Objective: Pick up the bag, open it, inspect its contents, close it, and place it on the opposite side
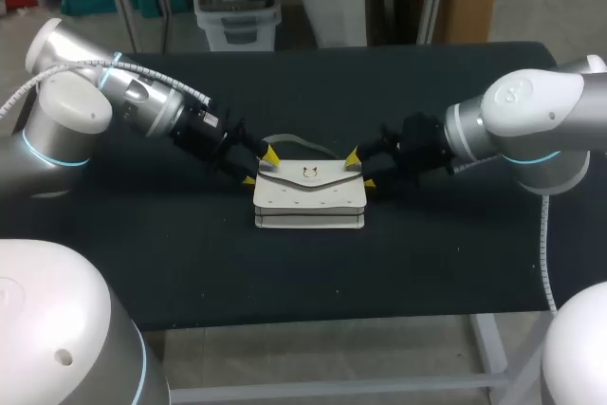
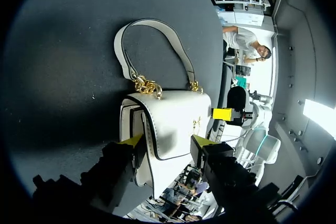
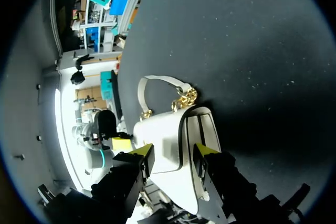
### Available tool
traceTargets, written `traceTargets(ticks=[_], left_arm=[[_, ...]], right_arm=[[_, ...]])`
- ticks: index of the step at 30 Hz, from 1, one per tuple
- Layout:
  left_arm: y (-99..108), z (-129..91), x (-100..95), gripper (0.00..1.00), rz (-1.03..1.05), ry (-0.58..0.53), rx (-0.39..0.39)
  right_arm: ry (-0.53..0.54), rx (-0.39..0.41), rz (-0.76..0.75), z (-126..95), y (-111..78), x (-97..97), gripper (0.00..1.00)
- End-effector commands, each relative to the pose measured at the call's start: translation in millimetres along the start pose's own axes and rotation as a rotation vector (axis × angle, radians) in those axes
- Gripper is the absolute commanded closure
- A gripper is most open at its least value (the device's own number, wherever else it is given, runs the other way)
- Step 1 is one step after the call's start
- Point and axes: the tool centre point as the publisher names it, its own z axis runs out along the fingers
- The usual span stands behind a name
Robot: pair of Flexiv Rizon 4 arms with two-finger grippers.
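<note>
White bag [image 1: 308, 192] stands mid-table [image 1: 142, 263], flap shut, strap [image 2: 157, 23] lying flat on the cloth behind it. My left gripper [image 1: 259, 167] clamps one end of it, fingers set apart on either face. My right gripper [image 1: 360, 169] clamps the other end likewise.

The left hand [image 1: 260, 167] and right hand [image 1: 360, 170] are crowding the two ends of the bag [image 1: 309, 200], blocking side approaches. The strap [image 1: 294, 142] is lying just behind it. Bare worktop [image 1: 190, 263] is stretching in front, offering passage there and from above.
</note>
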Motion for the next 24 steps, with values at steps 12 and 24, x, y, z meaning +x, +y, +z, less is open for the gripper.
traceTargets(ticks=[12,24], left_arm=[[-1,11,-4.7,1.0,-0.036,0.002,-0.036],[8,16,-6.0,0.35,-0.071,0.014,-0.028]], right_arm=[[0.02,-0.008,-0.034,6,0.6,-3.5,1.0],[0.058,-0.035,-0.09,10,-3.5,-8.6,0.79]])
